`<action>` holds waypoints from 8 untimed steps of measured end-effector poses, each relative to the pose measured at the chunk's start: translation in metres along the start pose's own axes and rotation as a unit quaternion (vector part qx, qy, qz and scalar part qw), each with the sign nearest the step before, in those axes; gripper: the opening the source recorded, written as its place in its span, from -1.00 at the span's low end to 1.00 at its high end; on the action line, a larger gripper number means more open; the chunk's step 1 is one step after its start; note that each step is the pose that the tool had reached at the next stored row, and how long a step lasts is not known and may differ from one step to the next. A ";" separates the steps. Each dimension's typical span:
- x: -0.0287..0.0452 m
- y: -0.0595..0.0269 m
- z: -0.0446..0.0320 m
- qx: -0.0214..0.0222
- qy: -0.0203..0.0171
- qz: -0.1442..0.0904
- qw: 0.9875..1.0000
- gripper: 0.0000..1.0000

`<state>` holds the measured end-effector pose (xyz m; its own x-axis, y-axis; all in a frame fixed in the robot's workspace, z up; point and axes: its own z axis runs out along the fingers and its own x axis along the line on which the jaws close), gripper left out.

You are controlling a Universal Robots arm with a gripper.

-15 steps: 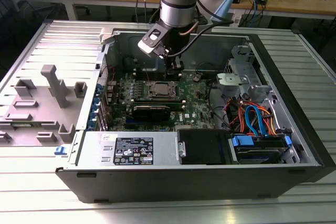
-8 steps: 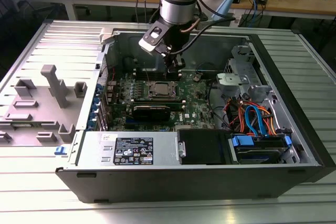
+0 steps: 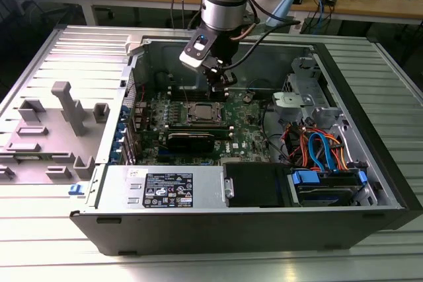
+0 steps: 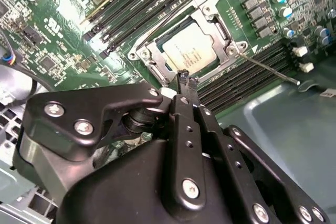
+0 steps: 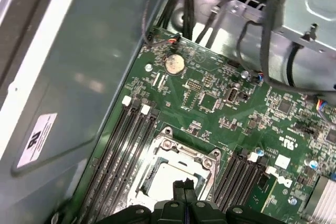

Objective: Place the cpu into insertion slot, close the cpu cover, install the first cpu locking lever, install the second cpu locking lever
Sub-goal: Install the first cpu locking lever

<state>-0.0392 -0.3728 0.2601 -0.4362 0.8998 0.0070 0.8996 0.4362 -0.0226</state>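
**Silver chip sits in its socket, tool closed above it**

A grey plastic fixture [image 3: 69, 107] stands on the ribbed metal worktop [image 3: 39, 229], well apart from the tool [image 3: 222, 82], on the exterior view's left. Next comes the open computer case [image 3: 198, 186]. The green motherboard [image 3: 254, 133] lies flat inside it, under the tool.

The cpu [image 4: 191, 48] sits in the insertion slot [image 5: 186, 153], below the tool's tips and a little ahead of them. The cpu cover [image 4: 151, 56] lies flat around the chip, so the dull silver top shows through its window. One thin locking lever [image 4: 157, 24] curves along the side of the slot, near the black memory slots [image 4: 152, 1]. The other lever [image 4: 268, 69] sticks out straight over the memory slots on the opposite side. I cannot tell if either one is hooked.

The tool hangs close over the slot's edge, and I cannot tell if it touches it. In both wrist views its two fingers [image 4: 185, 95] are pressed together and hold nothing.

On the exterior view's right of the tool, blue and orange cables [image 3: 317, 150] run beside the drive cage.
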 end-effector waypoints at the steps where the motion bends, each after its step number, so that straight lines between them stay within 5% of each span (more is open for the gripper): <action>1: 0.0000 -0.0001 0.0000 0.000 0.000 -0.011 1.000 -0.79; 8: 0.0002 -0.0008 0.0000 0.000 -0.001 -0.066 0.998 -0.79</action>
<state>-0.0400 -0.3730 0.2601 -0.5509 0.8345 0.0072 0.8342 0.5509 -0.0225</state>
